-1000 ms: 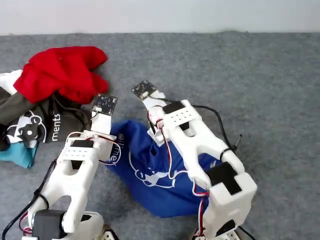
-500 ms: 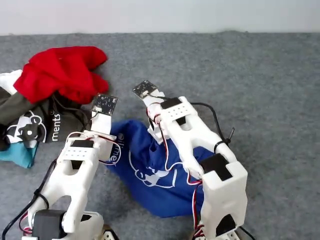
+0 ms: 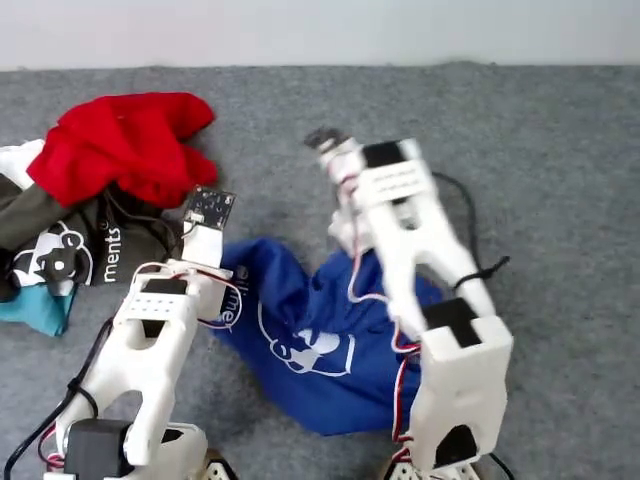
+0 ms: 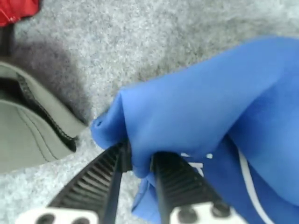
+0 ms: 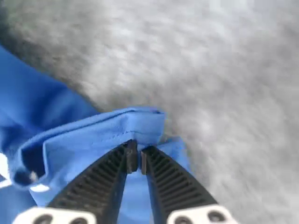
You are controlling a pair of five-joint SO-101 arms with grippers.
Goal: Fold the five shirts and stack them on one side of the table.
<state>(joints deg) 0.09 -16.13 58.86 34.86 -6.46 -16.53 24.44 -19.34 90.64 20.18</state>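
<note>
Centrally, a blue shirt (image 3: 310,350) with white print is seen lying crumpled on the grey counter (image 3: 540,150), between the two white arms near the front edge. The left pincer (image 4: 140,163) is closed on a bunched fold at one edge of the blue shirt, with the cloth squeezed between its ribbed black fingers (image 4: 175,184). The right pincer (image 5: 136,158) is clamped nearly flat on a thin hemmed edge of the same shirt, and that edge is held raised above the counter. At the far left of the counter, four more shirts are heaped together: a red shirt (image 3: 125,145) is piled on top, a dark shirt (image 3: 80,245) with white print is spread below it, a teal shirt (image 3: 35,310) is tucked at the front, and a white shirt (image 3: 15,160) is visible at the edge.
</note>
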